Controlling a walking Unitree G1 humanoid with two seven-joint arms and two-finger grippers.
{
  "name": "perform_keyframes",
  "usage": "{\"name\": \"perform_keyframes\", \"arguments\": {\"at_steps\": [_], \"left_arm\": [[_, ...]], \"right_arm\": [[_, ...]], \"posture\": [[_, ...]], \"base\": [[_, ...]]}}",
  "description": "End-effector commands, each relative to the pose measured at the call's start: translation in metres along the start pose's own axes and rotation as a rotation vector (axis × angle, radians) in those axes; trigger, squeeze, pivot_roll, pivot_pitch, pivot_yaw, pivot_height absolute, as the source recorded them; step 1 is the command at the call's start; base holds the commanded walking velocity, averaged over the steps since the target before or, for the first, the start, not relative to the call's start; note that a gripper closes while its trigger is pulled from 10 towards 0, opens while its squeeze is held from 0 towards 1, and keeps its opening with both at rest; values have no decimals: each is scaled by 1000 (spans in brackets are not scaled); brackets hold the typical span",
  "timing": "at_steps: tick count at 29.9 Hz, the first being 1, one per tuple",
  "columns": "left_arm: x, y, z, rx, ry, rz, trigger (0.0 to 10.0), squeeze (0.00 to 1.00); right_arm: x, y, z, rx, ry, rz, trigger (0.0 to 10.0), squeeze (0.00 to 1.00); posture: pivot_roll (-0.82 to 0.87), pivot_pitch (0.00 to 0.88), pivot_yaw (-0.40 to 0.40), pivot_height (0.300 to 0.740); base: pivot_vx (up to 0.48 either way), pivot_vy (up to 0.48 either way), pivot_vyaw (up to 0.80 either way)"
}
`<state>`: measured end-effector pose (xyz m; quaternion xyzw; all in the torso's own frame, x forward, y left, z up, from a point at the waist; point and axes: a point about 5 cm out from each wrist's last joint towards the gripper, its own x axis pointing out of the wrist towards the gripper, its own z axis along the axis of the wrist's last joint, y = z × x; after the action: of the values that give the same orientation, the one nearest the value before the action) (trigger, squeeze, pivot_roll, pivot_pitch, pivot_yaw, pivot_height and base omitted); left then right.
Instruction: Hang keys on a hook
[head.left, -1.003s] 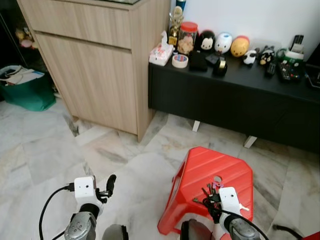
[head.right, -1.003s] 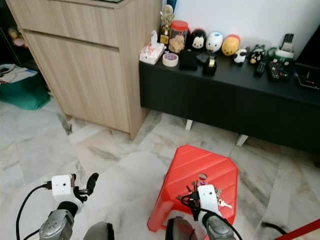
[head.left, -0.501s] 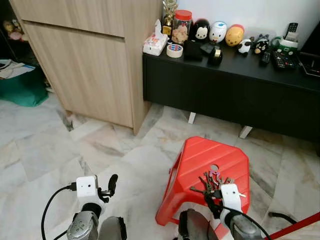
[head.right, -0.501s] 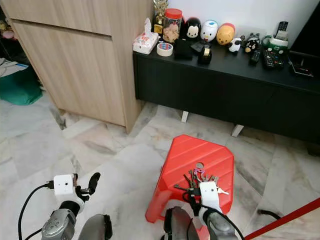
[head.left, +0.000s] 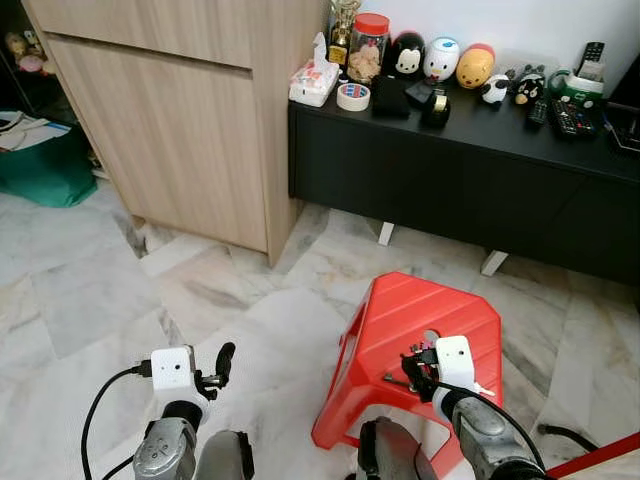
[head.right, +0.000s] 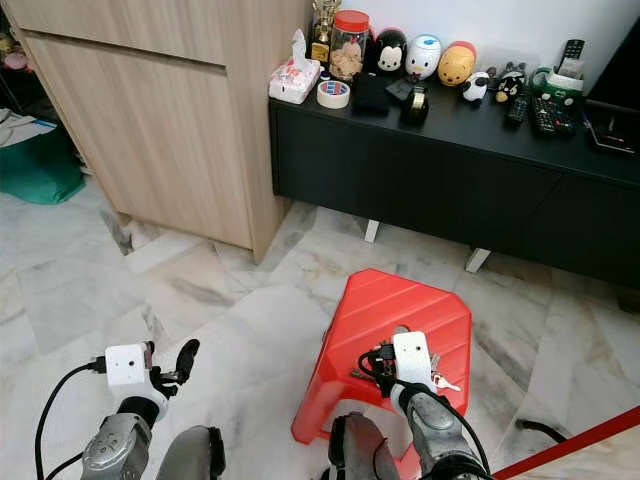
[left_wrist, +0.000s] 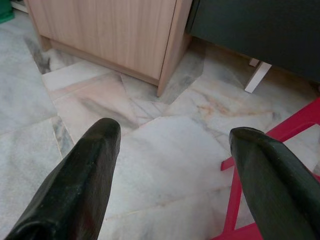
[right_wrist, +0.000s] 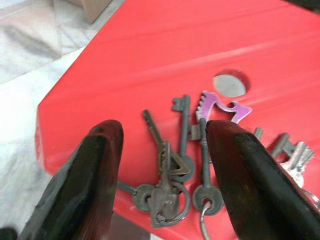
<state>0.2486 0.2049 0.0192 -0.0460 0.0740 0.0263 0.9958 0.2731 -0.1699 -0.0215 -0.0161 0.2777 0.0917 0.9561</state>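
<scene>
A bunch of dark metal keys (right_wrist: 172, 167) with a purple key tool (right_wrist: 220, 106) lies on top of a red plastic stool (head.left: 420, 305), close to the hole in its seat. My right gripper (head.left: 413, 368) hovers just above the keys, open, with one finger on each side of the bunch (right_wrist: 162, 137) and nothing held. From the head views the wrist camera hides most of the keys; a few silver ones (head.right: 441, 381) stick out beside it. My left gripper (left_wrist: 175, 135) is open over the marble floor, left of the stool.
A tall wooden cabinet (head.left: 190, 120) stands at the back left. A low black sideboard (head.left: 470, 175) carries figurines, a jar, tape and remotes. A green bag (head.left: 45, 178) sits far left, a red strip (head.left: 592, 455) at bottom right.
My right gripper has moved forward over the keys, which lay in plain sight ahead of it before. The head camera shifted slightly. The left arm has stayed put.
</scene>
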Motion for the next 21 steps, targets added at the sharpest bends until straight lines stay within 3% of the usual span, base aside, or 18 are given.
{"name": "perform_keyframes", "arguments": {"at_steps": [1,7,12,21], "left_arm": [[-4,1,-3,-6,20,4,10000,0],[-5,1,-3,-10,18,5,10000,0],[-9,0,-3,-11,18,6,10000,0],[-17,-2,-3,-12,20,3,10000,0]], "right_arm": [[1,2,0,-40,26,26,10000,0],[4,9,3,-62,27,58,10000,0],[4,9,3,-119,50,54,10000,0],[3,6,-3,-133,96,15,10000,0]], "posture": [[104,154,-91,597],[105,165,-96,597],[107,177,-99,597],[119,188,-95,597]], "base": [[0,0,0],[0,0,0],[0,0,0],[0,0,0]]}}
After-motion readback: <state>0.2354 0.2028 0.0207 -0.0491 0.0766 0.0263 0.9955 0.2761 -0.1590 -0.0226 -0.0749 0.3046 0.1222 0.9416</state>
